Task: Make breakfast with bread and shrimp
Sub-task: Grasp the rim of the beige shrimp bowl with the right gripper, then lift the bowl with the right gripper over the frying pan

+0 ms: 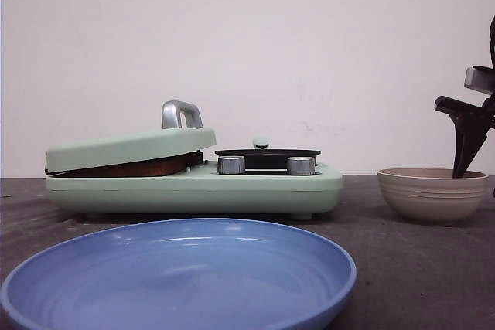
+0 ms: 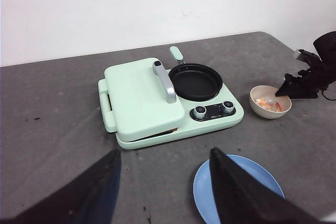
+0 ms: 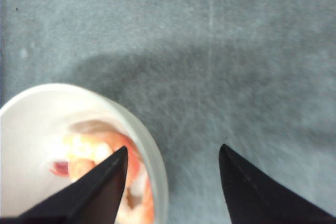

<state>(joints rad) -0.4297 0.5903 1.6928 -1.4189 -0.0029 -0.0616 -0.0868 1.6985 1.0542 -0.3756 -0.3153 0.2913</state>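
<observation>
Bread point(image 1: 139, 168) already sits under the green press lid point(image 1: 131, 147); pan point(image 2: 195, 81) bare, blue plate point(image 1: 178, 276) bare. Shrimp point(image 2: 266, 104) untouched in the beige bowl point(image 1: 430, 195). Right gripper point(image 3: 172, 182) hangs over the bowl rim, fingers apart, nothing held; left gripper point(image 2: 163, 182) spread wide, idle, well back from the cooker, so the shrimp step looks just begun.

No legible text anywhere.

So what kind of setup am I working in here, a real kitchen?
Probably a staged test bench, not a kitchen: a bare grey table against a blank white wall, holding only a mint-green breakfast maker, a shrimp bowl and a blue plate.
</observation>
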